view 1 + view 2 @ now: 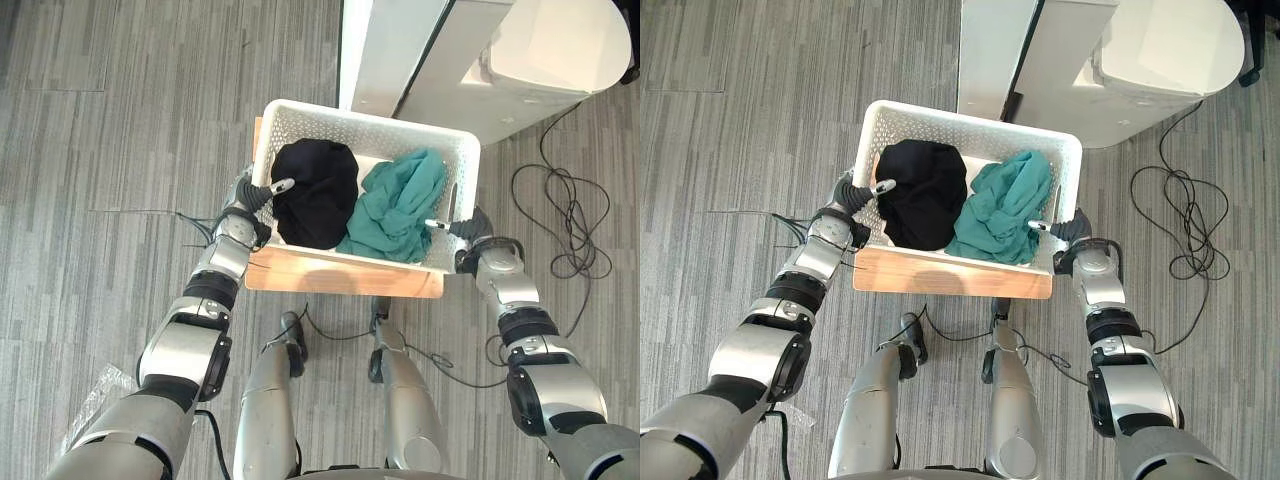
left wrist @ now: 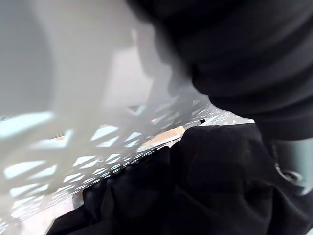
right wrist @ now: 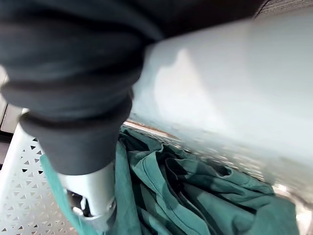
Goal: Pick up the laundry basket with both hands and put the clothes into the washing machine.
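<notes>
Laundry basket (image 1: 368, 123), rims in left hand (image 1: 254, 196), right hand (image 1: 466, 228); open floor (image 1: 120, 120).

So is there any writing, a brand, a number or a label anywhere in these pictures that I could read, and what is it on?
No text can be read in any view.
The white laundry basket, the black garment, the teal garment, the wooden stand and the white washing machine show no legible print, label or number.
</notes>
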